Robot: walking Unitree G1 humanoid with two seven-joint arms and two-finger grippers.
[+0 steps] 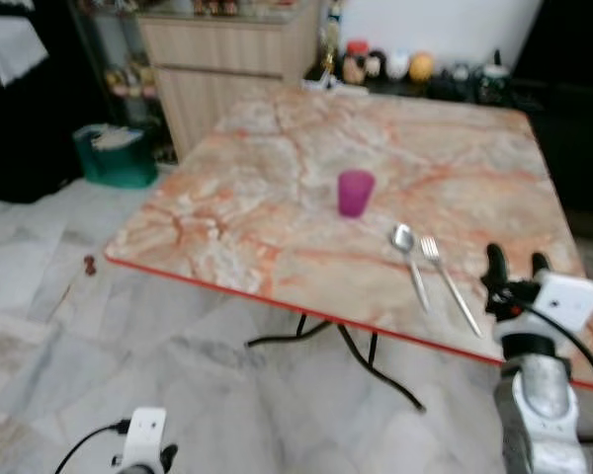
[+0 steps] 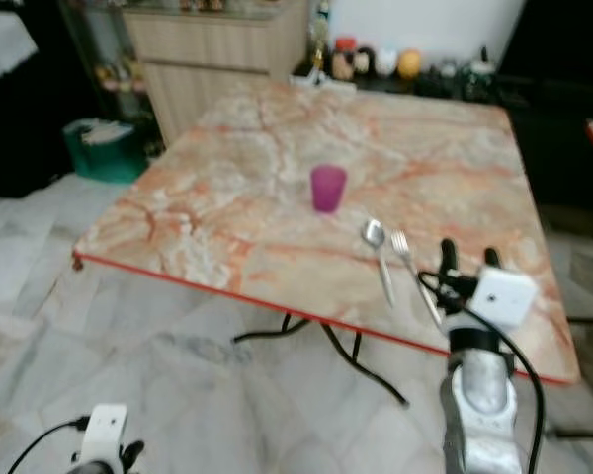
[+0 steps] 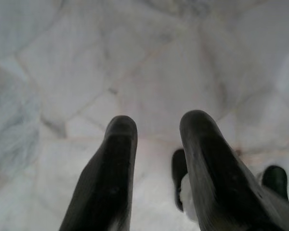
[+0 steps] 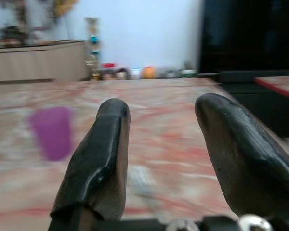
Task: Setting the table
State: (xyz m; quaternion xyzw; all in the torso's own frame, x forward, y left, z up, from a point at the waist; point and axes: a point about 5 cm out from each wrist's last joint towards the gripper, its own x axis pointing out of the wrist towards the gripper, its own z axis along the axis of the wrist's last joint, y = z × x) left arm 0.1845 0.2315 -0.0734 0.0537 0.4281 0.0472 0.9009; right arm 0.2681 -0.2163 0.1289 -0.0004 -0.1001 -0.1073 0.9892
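In the left eye view, the marble table (image 1: pixel 277 188) carries a purple cup (image 1: pixel 355 193) near its middle, with a spoon (image 1: pixel 409 261) and a fork (image 1: pixel 449 282) lying side by side just nearer the red front edge. The right gripper (image 1: pixel 515 263) hovers over that edge, just beside the fork's handle, fingers apart and empty. The left gripper's wrist (image 1: pixel 143 440) hangs low over the floor, away from the table.

The right eye view gives the same layout: the right gripper (image 2: pixel 466 258) stands close to the fork's handle end, not touching it.

In the left wrist view, the left gripper (image 3: pixel 156 130) has its fingers parted with nothing between them, pointing down at pale floor tiles (image 3: pixel 62 72).

The right wrist view looks across the tabletop between open fingers (image 4: pixel 98 163); the cup is blurred, off to one side, and a blurred pale shape lies low between the fingers, probably cutlery.

If the cutlery is next, the flat fork likely needs a low, square approach across its thin handle, closing gently so that it does not skid off the edge or nudge the spoon.
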